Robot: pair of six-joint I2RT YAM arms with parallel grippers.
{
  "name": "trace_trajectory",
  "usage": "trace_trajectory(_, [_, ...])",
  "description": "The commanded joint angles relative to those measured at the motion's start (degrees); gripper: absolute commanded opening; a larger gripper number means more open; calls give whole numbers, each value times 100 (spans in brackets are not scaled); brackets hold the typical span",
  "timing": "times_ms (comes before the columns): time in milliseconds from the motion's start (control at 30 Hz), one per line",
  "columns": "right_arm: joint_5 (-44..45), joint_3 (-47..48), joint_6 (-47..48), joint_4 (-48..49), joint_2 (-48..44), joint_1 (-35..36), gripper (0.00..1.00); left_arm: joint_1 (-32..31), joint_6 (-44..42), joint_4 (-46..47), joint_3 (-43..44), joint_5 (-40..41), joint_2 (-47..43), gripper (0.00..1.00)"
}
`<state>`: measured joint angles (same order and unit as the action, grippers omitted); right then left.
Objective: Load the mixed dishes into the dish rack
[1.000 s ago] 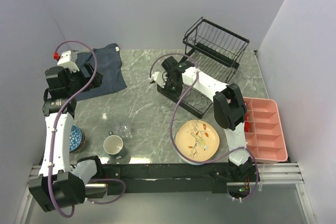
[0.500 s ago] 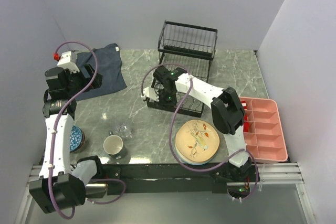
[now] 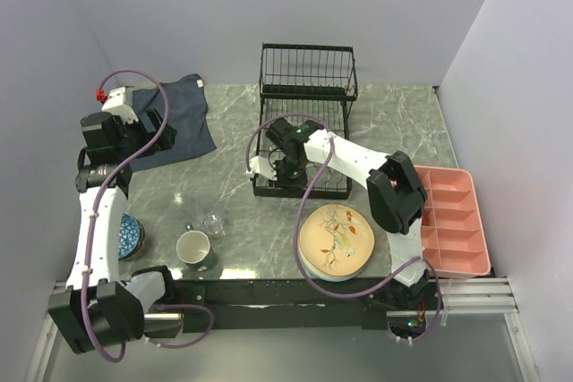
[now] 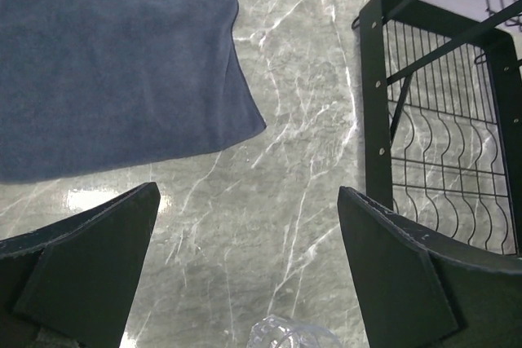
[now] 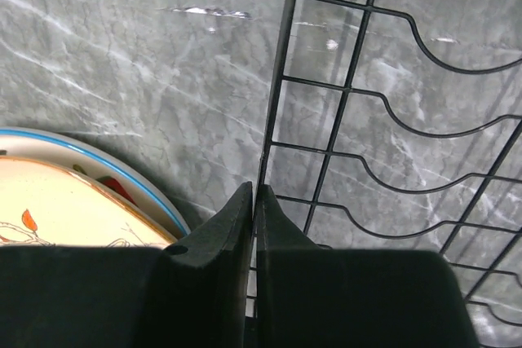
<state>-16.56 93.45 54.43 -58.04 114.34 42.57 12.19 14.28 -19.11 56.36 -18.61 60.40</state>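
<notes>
The black wire dish rack point(image 3: 304, 87) stands at the back centre, its slotted base towards me. My right gripper point(image 3: 288, 172) is shut on a wire of the rack's base edge point(image 5: 281, 63), the fingers point(image 5: 254, 193) pinched around it. The peach plate point(image 3: 336, 241) with its bird drawing lies near the front, and its rim shows in the right wrist view point(image 5: 65, 193). A white mug point(image 3: 193, 248), a small clear glass point(image 3: 212, 223) and a blue patterned bowl point(image 3: 131, 234) sit at the front left. My left gripper point(image 4: 249, 193) hangs open above the table, near the dark blue cloth.
A dark blue cloth point(image 3: 183, 114) lies at the back left, under the left wrist. A pink compartmented tray point(image 3: 452, 221) sits at the right edge. The rack's left frame point(image 4: 375, 103) is to the right of the left gripper.
The right gripper has dragged the dish rack leftwards and turned it square to the back wall. The left arm has barely moved.
</notes>
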Motion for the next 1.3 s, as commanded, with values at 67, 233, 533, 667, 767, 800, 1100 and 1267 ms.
trace_trajectory(67, [293,438,154,240,80,-310,0,-111,-268,224,209,-20,121,97])
trace_trajectory(233, [390,182,252,435,-114,-354,0,-243,-418,215,191,-134,147,97])
trace_trajectory(533, [-944,1772,-802,-568,-657,-240,52,-243,-1366,-478,1324,-354,753,96])
trace_trajectory(667, [-1490,1468,-733,-174,-1062,49,54,-24,-1069,-234,1527,-275,1114,97])
trace_trajectory(767, [-1666,1263,-610,284,-1169,357,54,152,-498,-233,1553,24,1325,96])
trace_trajectory(800, [-1728,1298,-601,337,-1108,419,54,179,-427,-277,1580,42,1438,96])
trace_trajectory(1100, [-1579,1466,-478,417,-713,1930,50,442,-506,-329,1694,727,1457,96])
trace_trajectory(1267, [-1596,1527,-451,522,-475,2528,48,741,-672,-839,2010,508,1492,96])
